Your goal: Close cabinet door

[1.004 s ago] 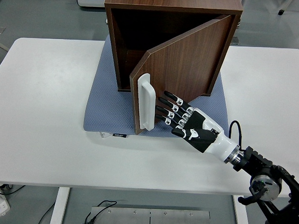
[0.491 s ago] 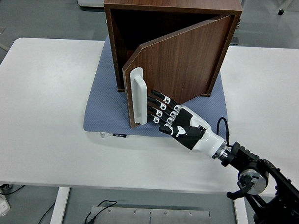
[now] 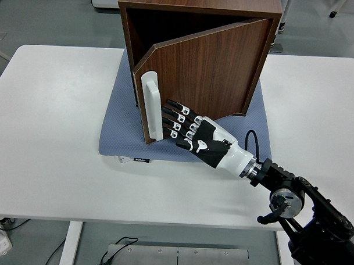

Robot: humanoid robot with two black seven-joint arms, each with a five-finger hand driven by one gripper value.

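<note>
Standing on a blue-grey mat [image 3: 122,125] at the middle of the white tabletop [image 3: 49,134], the brown wooden cabinet [image 3: 199,5] faces the near edge with its front opening partly exposed; the cabinet door [image 3: 208,75], hinged on the cabinet's right side, is ajar at an angle, its free edge swung out toward the near left, leaving a dark wedge of interior visible at upper left; a white handle [image 3: 150,105] runs upright along the door's free edge; the right hand [image 3: 189,130] reaches in from the lower right, fingers [image 3: 172,115] extended and flat, grasping nothing, fingertips against the door's outer face just beside the handle; the black arm [image 3: 296,206] trails to the lower right corner; the left arm is out of view.
</note>
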